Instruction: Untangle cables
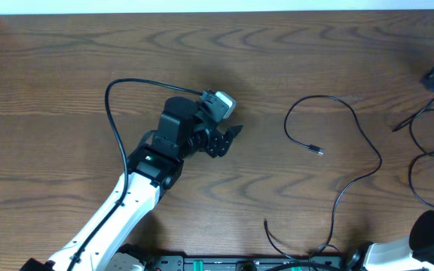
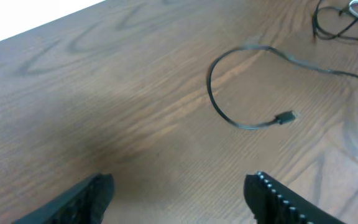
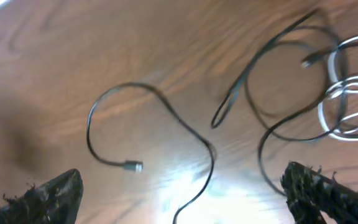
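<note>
Left gripper (image 1: 224, 139) hangs over the brown wood-grain table (image 1: 66, 60), jaws spread wide and nothing between them. Right of that gripper, well apart, one thin black cable (image 1: 317, 150) lies alone in an open loop, its small plug end pointing away from the gripper. Farther right of the gripper, at the table's edge, sits a tangle of black cords (image 1: 428, 150) with a looping white cord (image 3: 347, 93) in it. Right gripper (image 3: 182, 177) is fully open too, holding nothing.

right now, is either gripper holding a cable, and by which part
Nothing is held: the left gripper and right gripper are both open and empty; the thin black cable lies loose.
</note>
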